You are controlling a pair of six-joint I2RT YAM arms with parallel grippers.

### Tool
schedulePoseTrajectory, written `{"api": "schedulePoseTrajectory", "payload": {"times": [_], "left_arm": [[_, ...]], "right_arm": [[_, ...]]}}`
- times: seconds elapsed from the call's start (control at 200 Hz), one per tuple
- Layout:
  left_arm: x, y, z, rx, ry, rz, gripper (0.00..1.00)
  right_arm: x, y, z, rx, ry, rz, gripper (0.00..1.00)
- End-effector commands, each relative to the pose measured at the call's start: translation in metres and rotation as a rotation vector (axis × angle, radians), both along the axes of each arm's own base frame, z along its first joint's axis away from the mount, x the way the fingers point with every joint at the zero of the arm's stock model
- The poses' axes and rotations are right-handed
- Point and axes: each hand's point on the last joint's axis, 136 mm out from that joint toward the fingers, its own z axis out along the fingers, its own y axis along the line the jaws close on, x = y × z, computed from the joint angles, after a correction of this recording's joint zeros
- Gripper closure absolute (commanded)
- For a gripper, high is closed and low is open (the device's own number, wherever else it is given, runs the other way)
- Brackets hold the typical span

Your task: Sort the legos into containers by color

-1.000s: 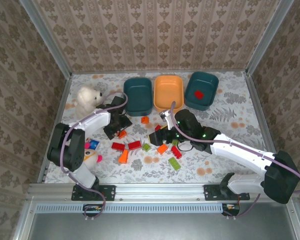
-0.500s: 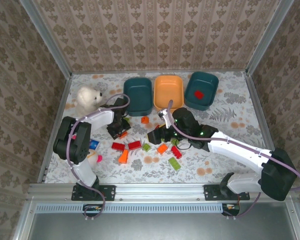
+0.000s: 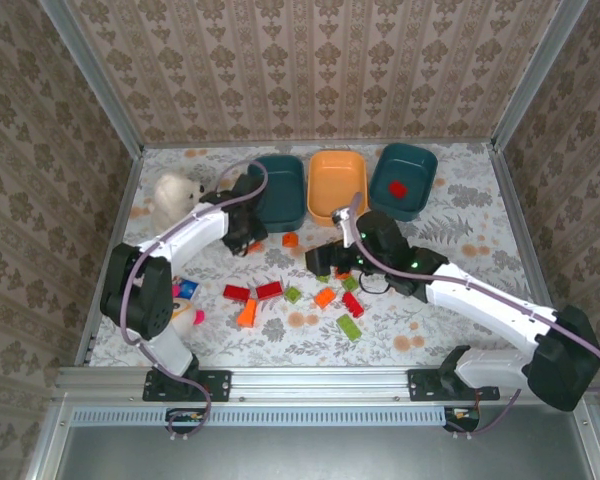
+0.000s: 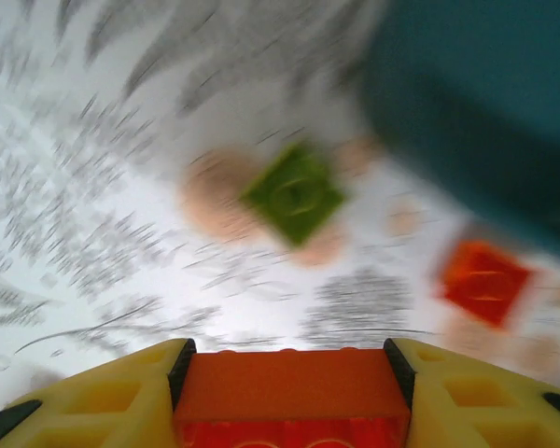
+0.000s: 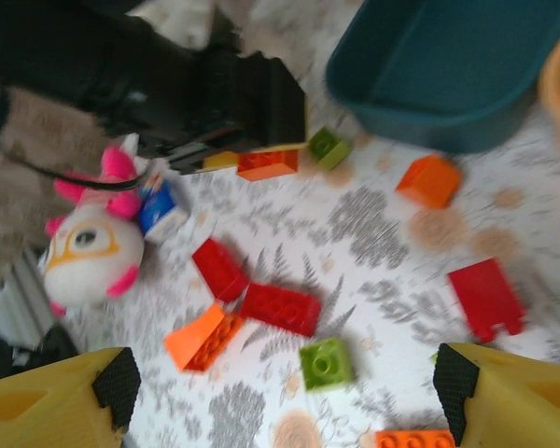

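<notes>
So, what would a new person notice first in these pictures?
Probably the row of bins at the far edge: the left teal bin, the orange bin and the right teal bin, which holds one red brick. Then the loose bricks, red, orange and green, scattered mid-table, and the left hand gripping an orange-red brick near the left teal bin.
</notes>
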Motion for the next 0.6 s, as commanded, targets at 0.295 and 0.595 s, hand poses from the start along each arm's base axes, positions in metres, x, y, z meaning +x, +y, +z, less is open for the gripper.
{"api": "schedulePoseTrajectory", "payload": {"times": [0.295, 0.595], "left_arm": [[0.125, -0.051, 0.036, 0.050, -0.176, -0.263, 0.48], [0.181, -0.061, -0.016, 0.028, -0.114, -0.260, 0.46]], "right_arm": [[0.060, -0.046, 0.040, 0.092, -0.027, -0.328, 0.13], [0.069, -0.052, 0.040, 0.093, 0.008, -0.362, 0.13]]}}
